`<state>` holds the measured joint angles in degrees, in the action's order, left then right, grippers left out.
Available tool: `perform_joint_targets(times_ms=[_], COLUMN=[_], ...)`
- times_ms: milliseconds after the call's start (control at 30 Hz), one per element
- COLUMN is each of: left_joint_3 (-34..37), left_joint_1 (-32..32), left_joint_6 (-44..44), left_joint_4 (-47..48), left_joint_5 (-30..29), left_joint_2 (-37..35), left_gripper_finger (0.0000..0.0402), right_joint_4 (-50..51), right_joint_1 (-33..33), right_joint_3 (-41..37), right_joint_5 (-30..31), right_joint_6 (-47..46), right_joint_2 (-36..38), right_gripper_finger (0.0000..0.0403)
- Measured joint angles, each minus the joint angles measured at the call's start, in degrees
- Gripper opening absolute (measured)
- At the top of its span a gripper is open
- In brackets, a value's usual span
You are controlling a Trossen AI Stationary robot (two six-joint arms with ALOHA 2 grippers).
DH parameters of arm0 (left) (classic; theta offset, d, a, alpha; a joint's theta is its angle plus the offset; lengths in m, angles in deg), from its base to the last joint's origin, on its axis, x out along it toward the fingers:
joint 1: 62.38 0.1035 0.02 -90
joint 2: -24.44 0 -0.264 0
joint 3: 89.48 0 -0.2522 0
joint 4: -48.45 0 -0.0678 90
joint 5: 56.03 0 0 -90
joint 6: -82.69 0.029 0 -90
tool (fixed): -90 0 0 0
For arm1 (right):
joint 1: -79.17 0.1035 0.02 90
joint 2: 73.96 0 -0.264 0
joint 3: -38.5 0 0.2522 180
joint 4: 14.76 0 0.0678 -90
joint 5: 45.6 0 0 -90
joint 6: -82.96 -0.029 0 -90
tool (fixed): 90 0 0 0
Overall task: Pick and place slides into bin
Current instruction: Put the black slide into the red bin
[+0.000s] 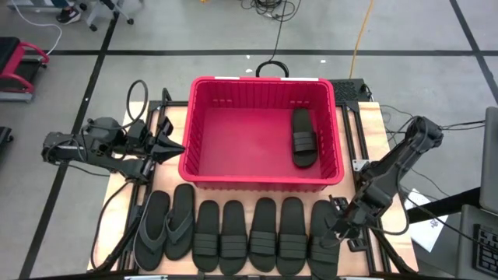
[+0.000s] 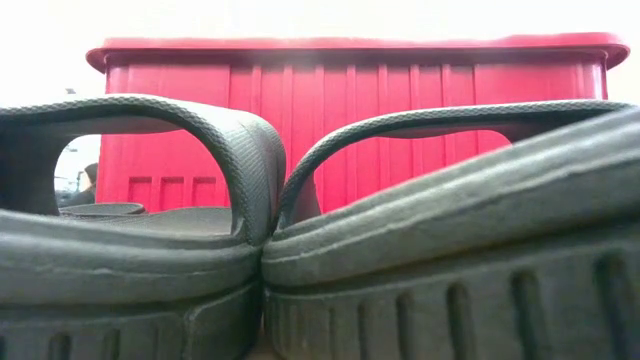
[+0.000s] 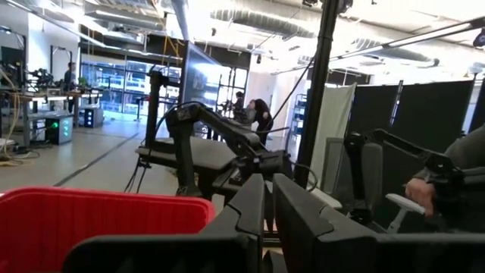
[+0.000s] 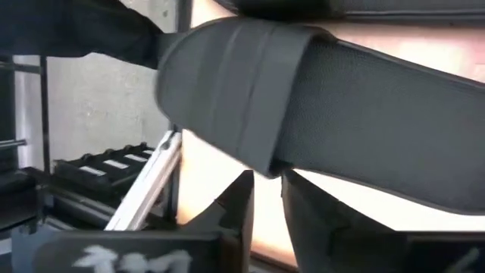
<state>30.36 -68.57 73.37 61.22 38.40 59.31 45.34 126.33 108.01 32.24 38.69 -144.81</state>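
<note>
The red bin (image 1: pixel 204 132) stands at the table's middle; one black slide (image 1: pixel 303 138) lies flat in its right part. Along the near edge lie the dark grey flip-flop pair (image 1: pixel 165 225) and a row of black slides (image 1: pixel 249 233); two of them fill the low view (image 2: pixel 130 250) before the bin (image 2: pixel 350 110). My right gripper (image 1: pixel 339 223) is low at the far right side of the rightmost slide (image 1: pixel 321 239), its fingers nearly together. My left gripper (image 1: pixel 177 146) waits shut and empty left of the bin, whose rim shows in its wrist view (image 3: pixel 98 201). My right gripper hovers over the rightmost slide at its right side edge (image 4: pixel 267 165), just beside the ribbed strap (image 4: pixel 227 83). The fingers (image 4: pixel 241 199) come slanting down from the table's right. The fingertips touch nothing yet. The slide's sole (image 4: pixel 379 114) lies slightly askew in the row.
Cables and a dark frame rail (image 1: pixel 354 167) run beside the bin's right side. A sheet of paper (image 1: pixel 428 229) lies at the table's right. A person's sleeve and hand (image 3: pixel 447 171) show in the room beyond the table.
</note>
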Motion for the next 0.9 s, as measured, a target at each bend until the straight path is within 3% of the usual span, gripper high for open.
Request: perform_joint_targets(times_ms=[300, 467, 633, 900], left_joint_3=[0.0, 0.0, 0.0, 0.0], left_joint_1=[0.0, 0.0, 0.0, 0.0], left_joint_6=[0.34, 1.32, 1.06, -0.04], left_joint_4=[-0.01, -0.01, -0.03, 0.46], left_joint_5=[-0.02, -0.04, -0.04, 0.0], left_joint_2=[0.0, 0.0, 0.0, -0.02], left_gripper_finger=[0.0033, 0.0033, 0.0033, 0.0033], right_joint_4=[-14.83, -17.95, -26.75, -48.94], right_joint_1=[-1.21, -2.47, -2.93, -2.85], right_joint_3=[-7.25, -11.01, -15.75, -24.33], right_joint_5=[-1.59, -1.63, -1.65, -1.63], right_joint_6=[-0.18, -1.08, -2.8, -10.55], right_joint_2=[0.03, 0.03, 0.02, 0.02], right_gripper_finger=[0.0158, 0.0194, 0.0207, 0.0198])
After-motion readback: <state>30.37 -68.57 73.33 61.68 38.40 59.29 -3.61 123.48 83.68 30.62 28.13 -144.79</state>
